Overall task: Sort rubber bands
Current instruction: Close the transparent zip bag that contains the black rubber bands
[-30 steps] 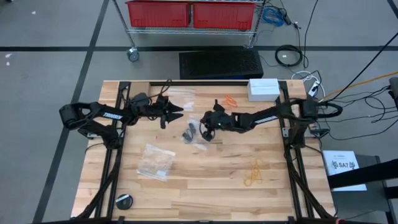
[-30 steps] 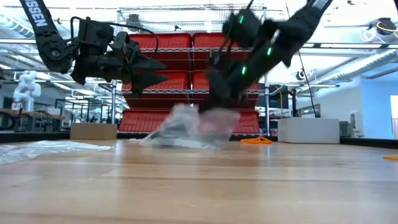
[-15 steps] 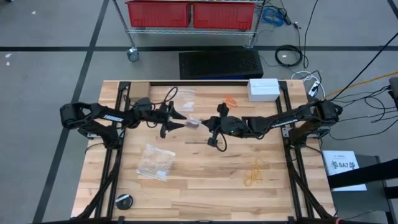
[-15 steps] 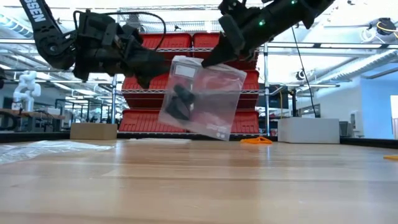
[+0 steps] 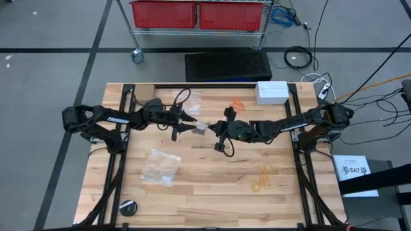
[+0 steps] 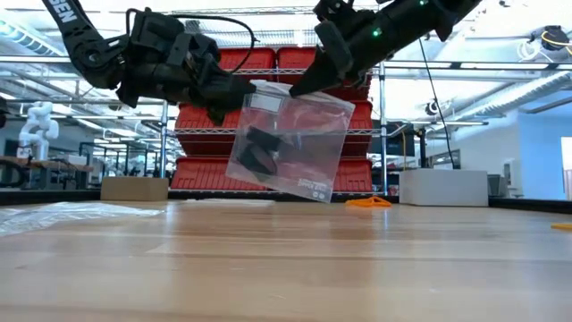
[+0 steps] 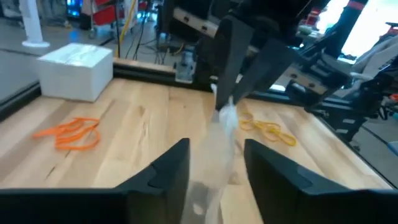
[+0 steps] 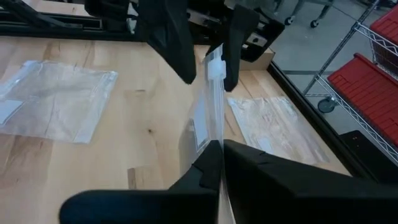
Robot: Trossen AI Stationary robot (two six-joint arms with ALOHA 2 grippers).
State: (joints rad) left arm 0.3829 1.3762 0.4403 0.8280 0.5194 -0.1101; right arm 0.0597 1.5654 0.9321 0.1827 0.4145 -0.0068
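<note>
Above pale planked wood table (image 5: pixel 212 173), right gripper (image 6: pixel 299 87) pinches a crinkly clear plastic bag (image 6: pixel 290 143) of black rubber bands (image 6: pixel 259 152); left gripper (image 6: pixel 241 89) straddles its other corner, fingers apart. Orange loops (image 5: pixel 237 102) lie beyond.

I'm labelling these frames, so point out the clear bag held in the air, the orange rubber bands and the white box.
clear bag (image 6: pixel 295 143), low view, middle of its front face.
orange rubber bands (image 7: pixel 71 133), left wrist view, centre of the pile.
white box (image 5: pixel 272 92), high view, its top face.
</note>
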